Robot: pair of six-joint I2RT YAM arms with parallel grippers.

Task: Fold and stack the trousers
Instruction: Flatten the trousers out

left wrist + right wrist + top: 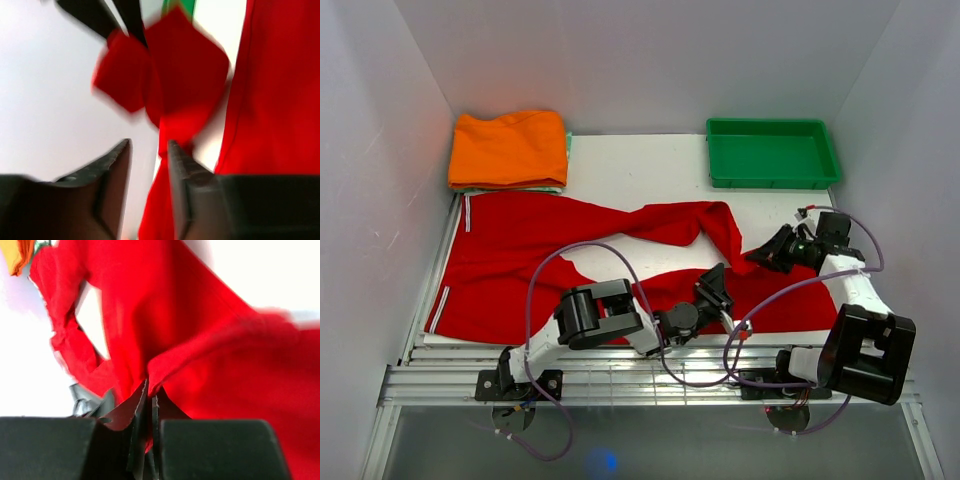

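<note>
The red trousers (pixel 520 260) lie spread on the white table, waist at the left and legs running right. The far leg is twisted and bunched near the middle right. My right gripper (pixel 761 260) is shut on a fold of that red leg, which fills the right wrist view (pixel 210 340) with the jaws (pixel 150 390) pinched on cloth. My left gripper (pixel 717 282) is over the near leg, jaws apart (pixel 147 145), with red cloth (pixel 280 90) under and beyond them. Folded orange trousers (pixel 508 148) sit at the back left.
A green tray (pixel 772 152) stands at the back right. The orange trousers rest on a thin pale green and white layer. White walls close in on the left, back and right. A slatted metal rail (pixel 650 375) runs along the near edge by the arm bases.
</note>
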